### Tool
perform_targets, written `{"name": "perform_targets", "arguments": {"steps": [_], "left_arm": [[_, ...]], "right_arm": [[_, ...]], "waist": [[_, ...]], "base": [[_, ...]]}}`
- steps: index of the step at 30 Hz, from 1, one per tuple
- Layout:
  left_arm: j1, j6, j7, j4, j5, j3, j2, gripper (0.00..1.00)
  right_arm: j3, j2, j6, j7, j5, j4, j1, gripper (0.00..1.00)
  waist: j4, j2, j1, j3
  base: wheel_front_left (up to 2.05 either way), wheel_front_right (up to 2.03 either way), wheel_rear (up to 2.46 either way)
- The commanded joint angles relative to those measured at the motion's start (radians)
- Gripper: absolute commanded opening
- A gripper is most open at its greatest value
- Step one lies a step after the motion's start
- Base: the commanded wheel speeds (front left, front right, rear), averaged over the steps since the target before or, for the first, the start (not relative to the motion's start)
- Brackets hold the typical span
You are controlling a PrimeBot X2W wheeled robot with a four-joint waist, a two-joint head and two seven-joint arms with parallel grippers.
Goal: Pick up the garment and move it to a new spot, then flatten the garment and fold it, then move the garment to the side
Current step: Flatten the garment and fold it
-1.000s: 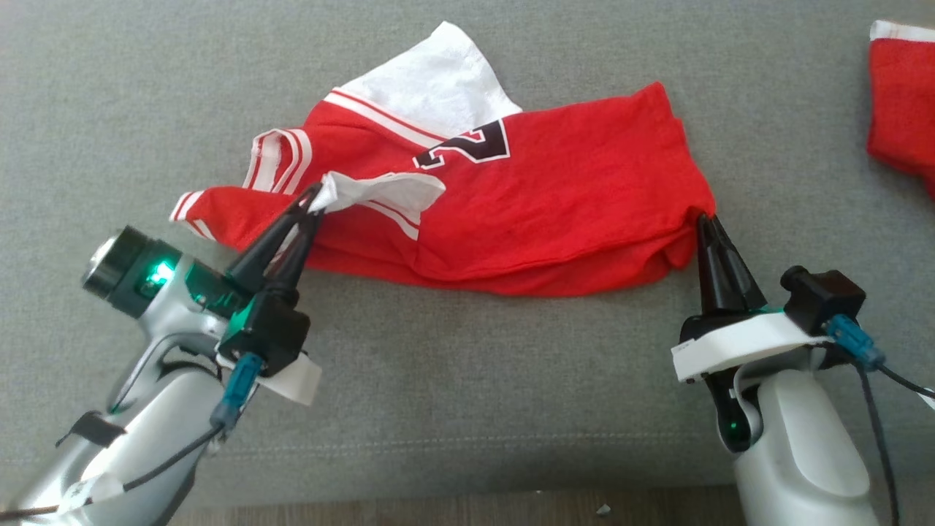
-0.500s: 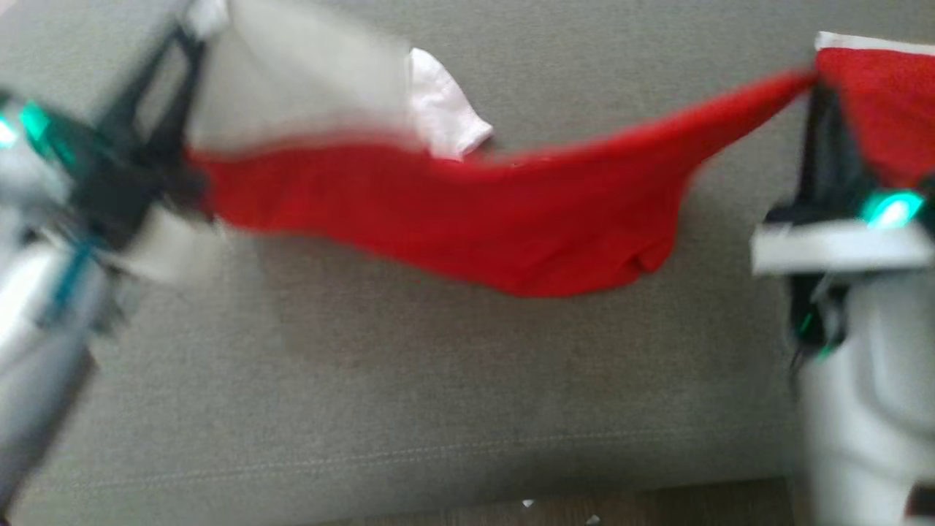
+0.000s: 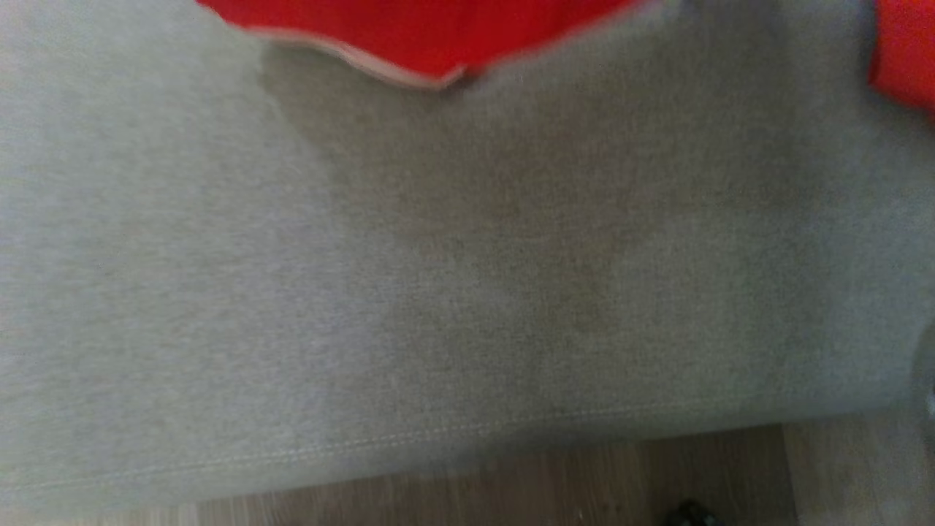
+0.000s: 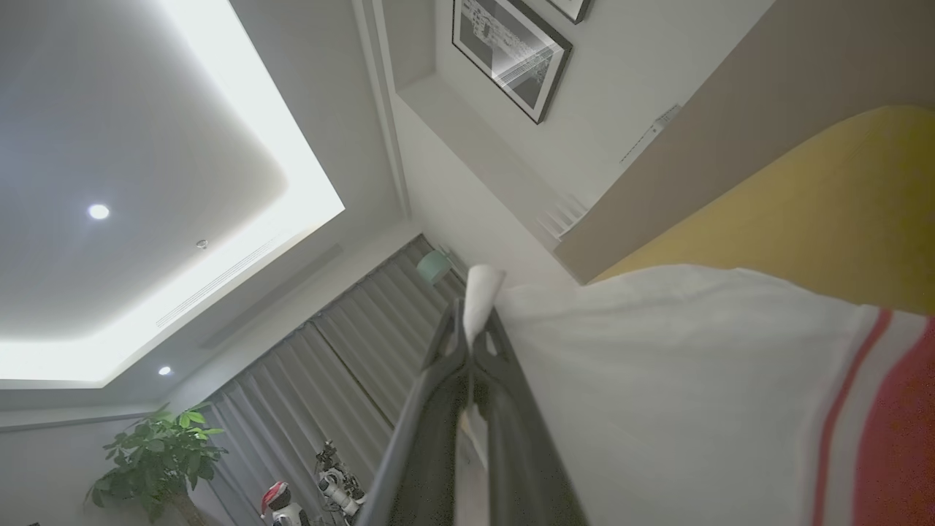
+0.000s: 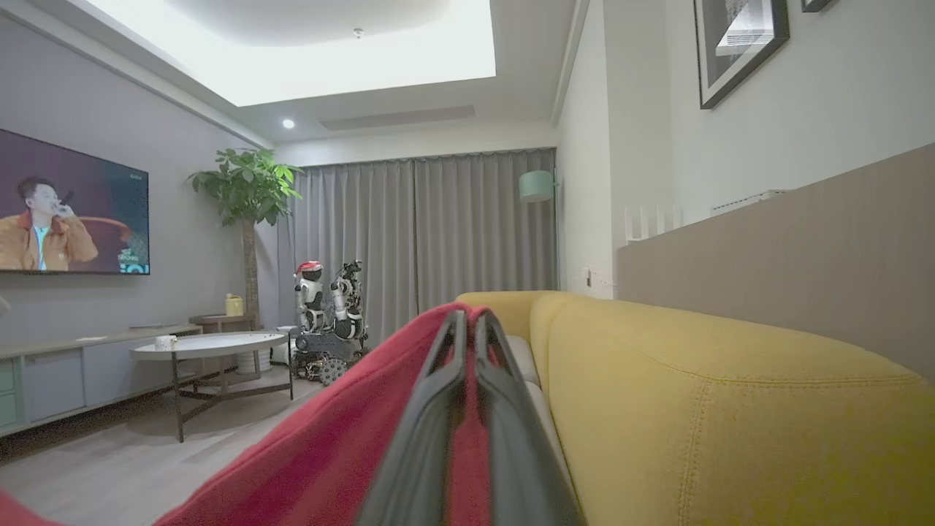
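Up goes the shirt (image 3: 416,36)! One second ago it lay low on the grey seat cushion (image 3: 467,256), with an arm at each end. Now both arms have lifted it high. In the head view, its bottom edge hangs down from the top, red with a pale hem, and it looks blurry. A dark shadow lies on the cushion under it, so I think the shirt is up in the air and not touching the seat.

That means the pick-up part is done, I think. Next the shirt must go to a new spot, and then be laid flat and folded.

The wrist views show how it is held. The left gripper (image 4: 473,332) is squeezed tight on the white part of the shirt, and a little white tip pokes out past its fingers. Red and white stripes show at the side. This view looks up at the ceiling light (image 4: 241,183). The right gripper (image 5: 471,321) is squeezed tight on the red part. It looks across the room, past a yellow sofa back (image 5: 694,394) to a TV (image 5: 73,212).

The head view shows another red cloth (image 3: 902,58) at the right edge, and a wood floor (image 3: 511,475) below the cushion.
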Motion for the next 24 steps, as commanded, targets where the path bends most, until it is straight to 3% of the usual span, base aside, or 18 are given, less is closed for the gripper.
{"name": "perform_targets", "arguments": {"steps": [1,8,14,18,24], "left_arm": [[-0.079,0.004,-0.004,-0.008,0.018,0.045,0.04,0.0],[-0.349,0.065,-0.004,0.008,0.124,0.013,0.04,0.0],[-0.443,0.167,-0.004,-0.141,0.116,-0.002,0.06,0.0],[-0.331,0.208,-0.004,-0.264,0.058,-0.025,0.101,0.0],[0.025,0.268,-0.004,-0.38,-0.062,-0.025,0.131,0.0]], "right_arm": [[0.017,0.008,0.006,-0.001,-0.019,-0.012,-0.046,0.0],[0.002,0.036,0.006,-0.124,-0.11,0.143,-0.277,0.0],[-0.044,0.017,0.006,-0.144,-0.213,0.12,-0.349,0.0],[-0.052,0.009,0.006,-0.145,-0.22,0.095,-0.272,0.0],[-0.014,-0.025,0.006,-0.145,-0.176,0.108,-0.08,0.0]], "waist": [[-0.033,0.0,-0.0001,0.09],[-0.084,0.0,-0.0001,0.181],[-0.024,0.0,-0.0001,0.258],[0.028,0.0,-0.0001,0.284],[0.083,0.0,-0.0001,0.24]], "base": [[0.0,0.0,0.0],[0.0,0.0,0.0],[0.0,0.0,0.0],[0.0,0.0,0.0],[0.0,0.0,0.0]]}}
